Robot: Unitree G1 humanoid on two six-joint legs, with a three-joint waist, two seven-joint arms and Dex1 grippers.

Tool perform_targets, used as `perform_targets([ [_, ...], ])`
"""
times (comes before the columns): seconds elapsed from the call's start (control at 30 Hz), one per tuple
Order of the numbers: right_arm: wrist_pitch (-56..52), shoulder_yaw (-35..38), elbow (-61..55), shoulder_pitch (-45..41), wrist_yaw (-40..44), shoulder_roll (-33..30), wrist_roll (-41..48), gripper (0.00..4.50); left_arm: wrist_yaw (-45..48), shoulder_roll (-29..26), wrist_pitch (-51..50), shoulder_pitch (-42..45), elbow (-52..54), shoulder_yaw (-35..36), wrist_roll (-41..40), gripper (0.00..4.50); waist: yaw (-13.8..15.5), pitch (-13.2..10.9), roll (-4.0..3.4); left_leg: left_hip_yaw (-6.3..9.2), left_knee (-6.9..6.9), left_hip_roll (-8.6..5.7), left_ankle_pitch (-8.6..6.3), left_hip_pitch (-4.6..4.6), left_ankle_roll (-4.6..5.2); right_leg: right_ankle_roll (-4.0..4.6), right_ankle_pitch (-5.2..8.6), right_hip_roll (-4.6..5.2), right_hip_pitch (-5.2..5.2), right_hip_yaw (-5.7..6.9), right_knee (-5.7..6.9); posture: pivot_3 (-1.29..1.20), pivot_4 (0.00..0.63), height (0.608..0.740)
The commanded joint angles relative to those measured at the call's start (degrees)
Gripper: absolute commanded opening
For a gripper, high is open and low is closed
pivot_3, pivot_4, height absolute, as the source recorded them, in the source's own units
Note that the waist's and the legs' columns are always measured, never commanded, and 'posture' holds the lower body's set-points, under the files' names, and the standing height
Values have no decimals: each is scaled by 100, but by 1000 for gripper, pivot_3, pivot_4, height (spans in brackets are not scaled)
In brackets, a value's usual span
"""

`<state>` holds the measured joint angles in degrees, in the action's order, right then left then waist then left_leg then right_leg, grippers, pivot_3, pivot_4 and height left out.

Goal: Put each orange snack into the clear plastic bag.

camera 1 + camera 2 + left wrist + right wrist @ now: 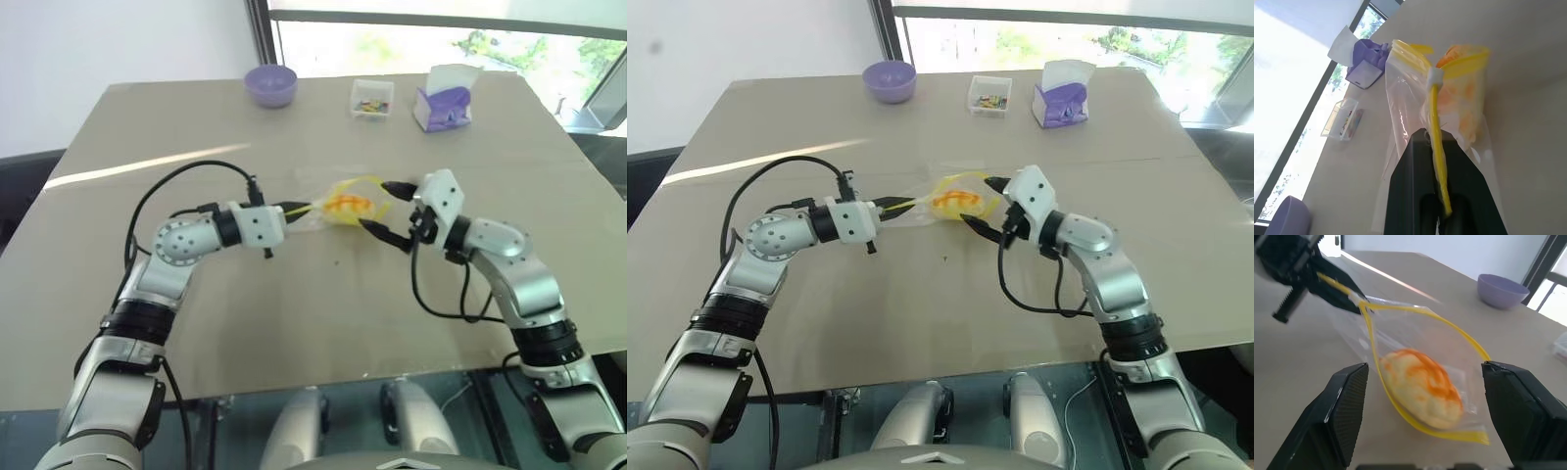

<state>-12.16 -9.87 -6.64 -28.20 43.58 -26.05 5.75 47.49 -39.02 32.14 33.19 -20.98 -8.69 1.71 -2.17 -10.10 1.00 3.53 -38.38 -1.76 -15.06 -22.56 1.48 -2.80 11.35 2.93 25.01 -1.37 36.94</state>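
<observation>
The worktop (294, 323) carries the clear plastic bag (1400, 333) near its middle, between the two arms, with the orange snack (1422, 387) already lying inside it. The bag's long axis runs across the worktop from one claw to the other, its yellow seal strip gaping toward the right side. The left claw (294, 208) is clamped on the seal strip at the bag's left corner. The right claw (384, 208) stands with its fingers wide apart, just beside the bag's open mouth and touching nothing, so it looks nearer for pressing the seal shut. The right wrist view shows the snack resting deep within the mouth; the left wrist view shows the strip pinched between the left fingers (1405, 196).
</observation>
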Motion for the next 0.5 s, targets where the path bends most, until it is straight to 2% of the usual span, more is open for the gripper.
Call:
perform_targets([
  [0.03,1066,-339,555,-91,-362,-267,-1008,3930,13,-17,-87,52,125,213,-211,0,-7,1,1,-2,0,0,0,1,0,0,0,-1,0,-1,1,0,150,740],
  [0.17,1839,-711,1544,-421,-847,-316,-1898,3930,36,-32,-126,-25,229,227,-253,0,-12,0,1,-8,0,1,1,4,-1,0,0,-2,1,-5,5,0,150,740],
  [0.3,2301,-892,2658,-952,-1460,-67,-2434,3930,39,-44,-186,-149,400,244,-285,0,-18,0,1,-19,0,1,1,3,-1,1,0,-2,8,-19,7,0,150,740],
  [0.5,2891,-873,3624,-1450,-2024,302,-2601,3930,2,-57,-329,-425,739,310,-284,0,-7,1,1,-15,4,2,1,-2,-2,1,0,0,11,-18,3,0,150,740],
])
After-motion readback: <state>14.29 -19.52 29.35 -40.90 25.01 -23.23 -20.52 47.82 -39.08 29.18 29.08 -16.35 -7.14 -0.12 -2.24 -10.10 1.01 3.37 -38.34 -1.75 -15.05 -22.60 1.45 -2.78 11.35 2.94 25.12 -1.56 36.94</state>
